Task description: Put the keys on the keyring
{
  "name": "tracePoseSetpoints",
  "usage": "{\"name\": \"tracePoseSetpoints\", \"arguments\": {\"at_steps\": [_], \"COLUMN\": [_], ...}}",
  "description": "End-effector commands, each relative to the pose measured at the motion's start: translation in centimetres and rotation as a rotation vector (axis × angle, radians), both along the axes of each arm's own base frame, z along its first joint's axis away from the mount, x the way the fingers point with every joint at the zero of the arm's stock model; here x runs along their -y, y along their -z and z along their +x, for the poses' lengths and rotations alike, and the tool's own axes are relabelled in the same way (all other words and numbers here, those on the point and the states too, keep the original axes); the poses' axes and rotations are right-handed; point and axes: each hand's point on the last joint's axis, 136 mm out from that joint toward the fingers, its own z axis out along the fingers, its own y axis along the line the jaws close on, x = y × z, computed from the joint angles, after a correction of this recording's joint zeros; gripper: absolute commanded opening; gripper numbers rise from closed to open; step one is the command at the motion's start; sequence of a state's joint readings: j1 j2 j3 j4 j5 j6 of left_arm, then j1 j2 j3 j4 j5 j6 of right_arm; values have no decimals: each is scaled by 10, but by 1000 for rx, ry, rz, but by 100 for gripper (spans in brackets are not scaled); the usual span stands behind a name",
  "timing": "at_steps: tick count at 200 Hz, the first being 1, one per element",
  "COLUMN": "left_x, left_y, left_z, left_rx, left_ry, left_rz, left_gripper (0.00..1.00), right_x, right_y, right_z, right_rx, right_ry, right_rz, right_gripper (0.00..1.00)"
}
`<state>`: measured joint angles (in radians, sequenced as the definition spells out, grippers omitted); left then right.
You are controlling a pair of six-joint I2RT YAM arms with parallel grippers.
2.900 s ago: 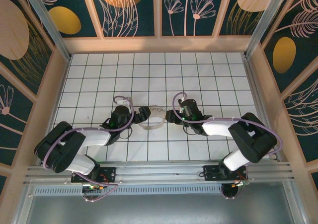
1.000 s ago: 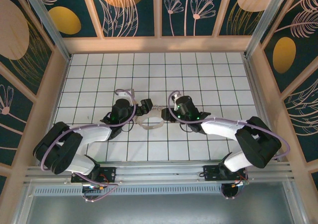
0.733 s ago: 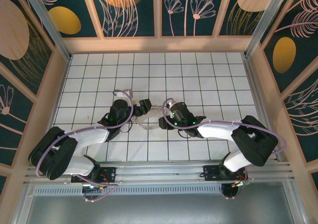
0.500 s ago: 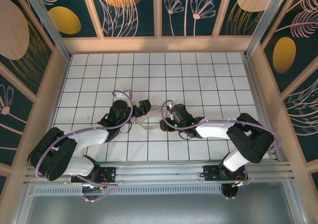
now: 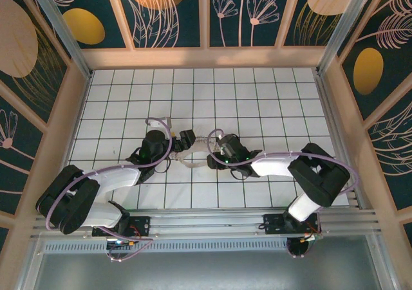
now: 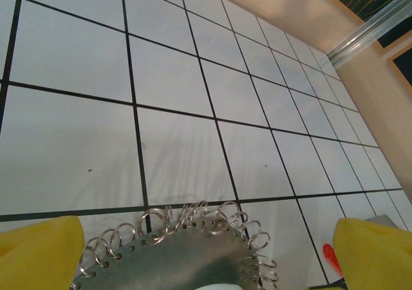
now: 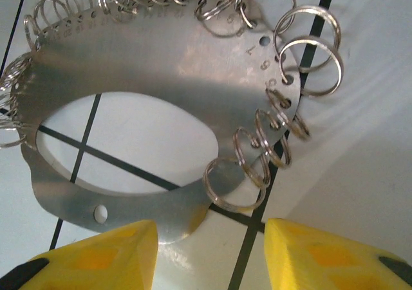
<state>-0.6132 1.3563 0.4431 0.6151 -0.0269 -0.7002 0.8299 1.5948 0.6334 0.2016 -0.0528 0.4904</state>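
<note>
The keyring (image 7: 187, 65) is a flat silver plate with an oval hole and several wire split rings along its edge, lying on the white tiled floor (image 5: 257, 97). In the top view the keyring (image 5: 193, 162) lies between the two arms. My left gripper (image 6: 207, 246) is open wide, and the keyring's ringed edge (image 6: 187, 248) lies between its yellow fingertips (image 6: 38, 254). A red bit of my right arm shows beside the right fingertip. My right gripper (image 7: 212, 238) is open with the plate's near edge reaching in between its fingertips (image 7: 322, 258).
Wooden walls (image 5: 206, 57) with dark floral panels close the tiled floor on three sides. A metal rail (image 5: 206, 222) carries both arm bases at the near edge. Open tiles lie behind the grippers and to both sides.
Over the last second my right gripper slid left and down to the keyring's right end. The left arm has risen and its jaws stayed wide.
</note>
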Motion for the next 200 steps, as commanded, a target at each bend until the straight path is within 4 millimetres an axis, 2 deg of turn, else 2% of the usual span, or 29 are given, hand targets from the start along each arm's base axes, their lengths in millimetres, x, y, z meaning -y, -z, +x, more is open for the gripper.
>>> {"name": "tracePoseSetpoints", "arguments": {"at_steps": [1, 70, 200], "left_x": [-4, -3, 0], "left_y": [0, 2, -2], "left_z": [0, 1, 1], "left_rx": [-4, -5, 2], "left_ry": [-9, -8, 5], "left_rz": [-6, -5, -15], "left_gripper": [99, 99, 99], "right_x": [-3, -9, -3], "right_y": [-5, -7, -4], "right_z": [14, 21, 22], "right_rx": [30, 35, 42], "right_ry": [-1, -16, -11], "right_rz": [-11, -13, -49], "right_gripper": [48, 47, 44]}}
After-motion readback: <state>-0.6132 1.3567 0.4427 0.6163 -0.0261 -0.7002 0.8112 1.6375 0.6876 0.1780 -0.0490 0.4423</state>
